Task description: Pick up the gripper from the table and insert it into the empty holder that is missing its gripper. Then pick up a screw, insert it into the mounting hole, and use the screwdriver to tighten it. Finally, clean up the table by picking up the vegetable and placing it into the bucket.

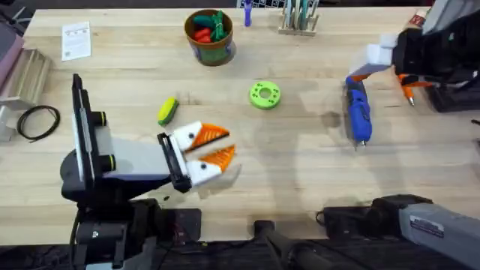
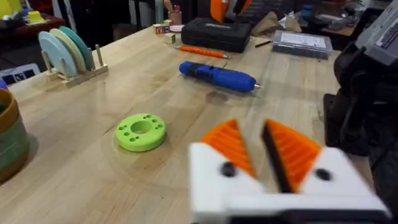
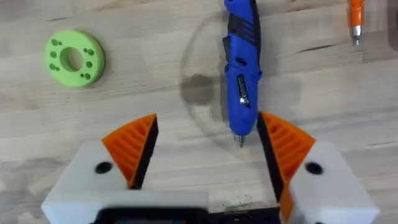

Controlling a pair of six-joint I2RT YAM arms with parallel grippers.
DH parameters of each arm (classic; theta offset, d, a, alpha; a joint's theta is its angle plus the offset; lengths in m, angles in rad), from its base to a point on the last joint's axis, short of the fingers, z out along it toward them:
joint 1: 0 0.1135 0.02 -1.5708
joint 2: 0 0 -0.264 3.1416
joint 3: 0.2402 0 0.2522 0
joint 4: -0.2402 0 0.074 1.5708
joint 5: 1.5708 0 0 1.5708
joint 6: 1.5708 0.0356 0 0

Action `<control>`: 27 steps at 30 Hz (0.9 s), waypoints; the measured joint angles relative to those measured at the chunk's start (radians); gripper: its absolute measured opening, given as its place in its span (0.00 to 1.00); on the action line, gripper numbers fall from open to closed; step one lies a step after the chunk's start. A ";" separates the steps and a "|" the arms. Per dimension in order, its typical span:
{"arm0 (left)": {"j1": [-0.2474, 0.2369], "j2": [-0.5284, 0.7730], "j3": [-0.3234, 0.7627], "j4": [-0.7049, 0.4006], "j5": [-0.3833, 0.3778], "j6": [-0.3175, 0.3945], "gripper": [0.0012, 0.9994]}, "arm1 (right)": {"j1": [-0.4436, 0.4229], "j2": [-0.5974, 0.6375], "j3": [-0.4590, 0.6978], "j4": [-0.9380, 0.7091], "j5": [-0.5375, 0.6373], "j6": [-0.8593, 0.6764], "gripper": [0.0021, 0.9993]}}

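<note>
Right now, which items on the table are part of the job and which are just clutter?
Job items:
- blue screwdriver
- yellow-green vegetable
- bucket, toy vegetables already inside

Just lying about:
- green disc
- orange pencil-like tool
- black case
- plate rack
- coiled black cable
- paper card

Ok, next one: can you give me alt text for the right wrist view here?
The right gripper, fingers spread wide and empty, hangs over the blue screwdriver lying on the wooden table, its metal tip pointing toward the gripper. A green disc lies off to one side, and an orange tool at the far edge.
</note>
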State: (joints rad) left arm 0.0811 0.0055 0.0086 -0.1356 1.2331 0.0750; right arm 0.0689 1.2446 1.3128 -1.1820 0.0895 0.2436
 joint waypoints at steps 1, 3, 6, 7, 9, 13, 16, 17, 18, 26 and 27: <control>0.000 0.000 0.000 0.000 0.000 0.000 0.12 | 0.000 0.000 0.000 0.000 0.000 0.000 0.96; 0.000 0.000 0.000 0.000 -0.001 0.006 0.01 | 0.000 0.000 0.000 0.000 0.000 0.000 0.96; 0.000 0.000 0.000 0.000 -0.001 0.007 0.02 | 0.000 0.000 0.000 0.000 0.000 0.000 0.96; 0.000 0.000 0.000 0.000 -0.001 0.007 0.01 | 0.000 0.000 0.000 0.000 0.000 0.000 0.96; 0.000 0.000 0.000 0.000 -0.001 0.007 0.01 | 0.000 0.000 0.000 0.000 0.000 0.000 0.96; 0.000 0.000 0.000 0.000 -0.001 0.007 0.01 | -0.019 0.000 -0.038 0.040 0.000 0.000 0.96; 0.000 0.000 0.000 0.000 -0.001 0.007 0.01 | -0.056 0.001 -0.121 0.112 0.000 0.000 0.96; 0.000 0.000 0.000 0.000 -0.001 0.007 0.01 | -0.067 0.003 -0.145 0.133 0.000 0.000 0.96; 0.000 0.000 0.000 0.000 -0.001 0.007 0.01 | -0.080 0.008 -0.169 0.157 0.000 0.000 0.96; 0.000 0.000 0.000 0.000 -0.001 0.007 0.01 | -0.143 0.087 -0.216 0.319 0.000 -0.090 0.97; 0.000 0.000 0.000 0.000 -0.001 0.007 0.01 | -0.144 0.098 -0.216 0.334 0.000 -0.107 0.97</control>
State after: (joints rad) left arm 0.0811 0.0055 0.0086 -0.1356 1.2324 0.0818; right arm -0.0750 1.3428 1.0966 -0.8484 0.0898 0.1369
